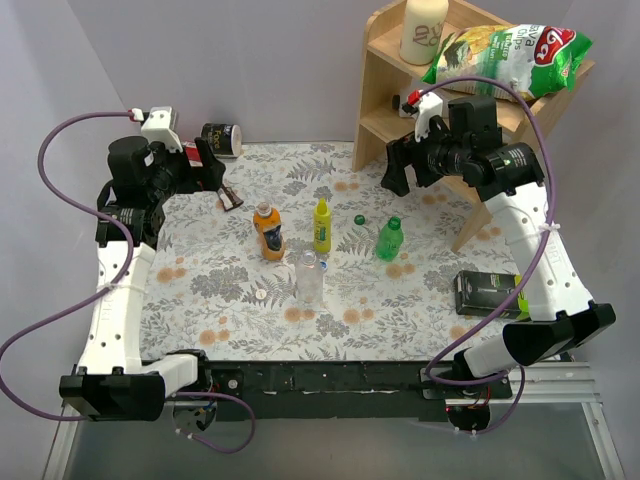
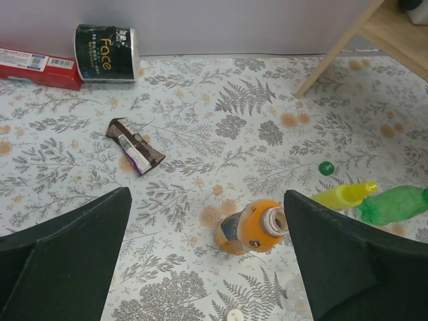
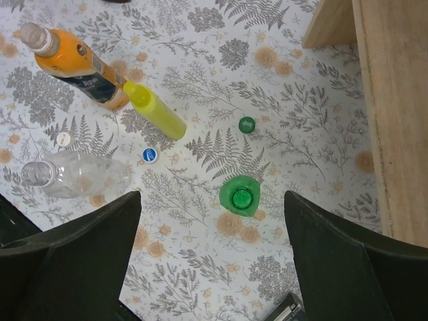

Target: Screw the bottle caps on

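Three bottles stand upright mid-table: the orange one (image 1: 267, 230) with an open neck, the clear one (image 1: 309, 278) and the green one (image 1: 389, 238). Loose on the cloth lie the green cap (image 1: 359, 219), the blue cap (image 3: 150, 155) and the white cap (image 3: 63, 139). My left gripper (image 1: 215, 170) hovers open at the back left, with the orange bottle (image 2: 251, 226) below and between its fingers. At the back right my right gripper (image 1: 398, 172) is open high above the green bottle (image 3: 239, 196). Neither holds anything.
A slim yellow nozzle bottle (image 1: 322, 225) stands between the orange and green bottles. A black jar (image 2: 105, 53), a red box (image 2: 37, 67) and a snack wrapper (image 2: 135, 146) lie at the back left. A wooden shelf (image 1: 385, 95) holding a chip bag (image 1: 510, 50) stands at the back right, a black box (image 1: 488, 293) in front of it.
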Motion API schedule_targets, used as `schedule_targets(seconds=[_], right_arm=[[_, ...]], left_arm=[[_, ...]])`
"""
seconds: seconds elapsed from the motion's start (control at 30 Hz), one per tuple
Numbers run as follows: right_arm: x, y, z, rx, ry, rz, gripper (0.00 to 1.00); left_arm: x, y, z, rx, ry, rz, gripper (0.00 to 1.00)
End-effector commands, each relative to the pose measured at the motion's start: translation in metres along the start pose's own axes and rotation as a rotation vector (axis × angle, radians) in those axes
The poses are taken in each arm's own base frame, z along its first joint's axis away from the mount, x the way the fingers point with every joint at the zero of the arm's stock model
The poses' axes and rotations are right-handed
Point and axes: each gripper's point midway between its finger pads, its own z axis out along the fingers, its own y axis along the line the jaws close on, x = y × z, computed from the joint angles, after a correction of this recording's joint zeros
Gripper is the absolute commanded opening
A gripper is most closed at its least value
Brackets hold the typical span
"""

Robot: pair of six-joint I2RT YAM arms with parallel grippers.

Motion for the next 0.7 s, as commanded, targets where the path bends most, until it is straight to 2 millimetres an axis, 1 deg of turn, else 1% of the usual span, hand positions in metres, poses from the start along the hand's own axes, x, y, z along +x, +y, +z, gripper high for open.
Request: schedule_targets(seconds=[0.0,0.03,0.07,0.1,0.13,0.17,0.2,0.23,0.27,0.3,0.33,0.37,0.4,0.43,0.53,0.57,0.6,0.63,0.67], right_arm=[[-0.021,0.021,-0.010,-0.117,-0.096,-0.153,0.98],[-0.024,0.029,-0.012,-0.163,-0.118,-0.195,0.98],[-0.027,0.045,-0.016,-0.272,-0.156,-0.304,0.98],[-0.029,0.054,-0.019,-0.322,-0.179,-0.343,0.97],[-0.035,0.059,-0.017,-0.351,-0.212,-0.367,0.96],[-0.038,0.069,-0.016,-0.386,-0.222,-0.372,0.95],[-0.037,0.070,-0.005,-0.404,-0.202,-0.369,0.93],[-0.033,0.082,-0.001,-0.445,-0.174,-0.381,0.91],[-0.038,0.090,-0.003,-0.469,-0.177,-0.404,0.89],[-0.034,0.094,0.011,-0.494,-0.149,-0.432,0.85],[-0.031,0.100,0.014,-0.513,-0.136,-0.450,0.84],[-0.024,0.114,0.017,-0.550,-0.116,-0.483,0.83],[-0.019,0.119,0.022,-0.569,-0.111,-0.536,0.82],[-0.013,0.137,0.024,-0.607,-0.103,-0.586,0.82],[0.011,0.157,0.036,-0.657,-0.060,-0.687,0.79],[0.018,0.171,0.037,-0.681,-0.052,-0.721,0.79],[0.027,0.177,0.045,-0.697,-0.043,-0.736,0.78],[0.031,0.189,0.046,-0.724,-0.044,-0.751,0.78],[0.032,0.195,0.048,-0.735,-0.047,-0.755,0.77]], left_arm=[[0.001,-0.012,-0.019,0.058,-0.009,0.056,0.98],[0.005,-0.009,-0.018,0.049,0.000,0.056,0.98],[0.009,-0.006,-0.018,0.029,0.012,0.054,0.98],[0.017,-0.003,-0.017,0.021,0.029,0.056,0.98],[0.020,-0.002,-0.020,0.017,0.029,0.056,0.98],[0.023,-0.003,-0.021,0.019,0.032,0.057,0.98],[0.028,-0.003,-0.021,0.027,0.038,0.067,0.98],[0.037,-0.002,-0.022,0.027,0.047,0.065,0.98],[0.040,-0.002,-0.023,0.027,0.047,0.066,0.98],[0.042,-0.001,-0.024,0.023,0.047,0.063,0.98],[0.049,0.000,-0.024,0.020,0.057,0.055,0.98],[0.049,-0.002,-0.027,0.024,0.050,0.055,0.98],[0.050,-0.002,-0.027,0.027,0.049,0.055,0.98],[0.052,-0.003,-0.028,0.031,0.051,0.053,0.98],[0.054,-0.007,-0.032,0.049,0.047,0.050,0.98],[0.054,0.003,-0.032,0.019,0.044,0.037,0.98],[0.054,0.005,-0.034,0.013,0.038,0.031,0.98],[0.054,0.006,-0.034,0.008,0.039,0.028,0.98],[0.055,0.007,-0.034,0.004,0.037,0.017,0.98]])
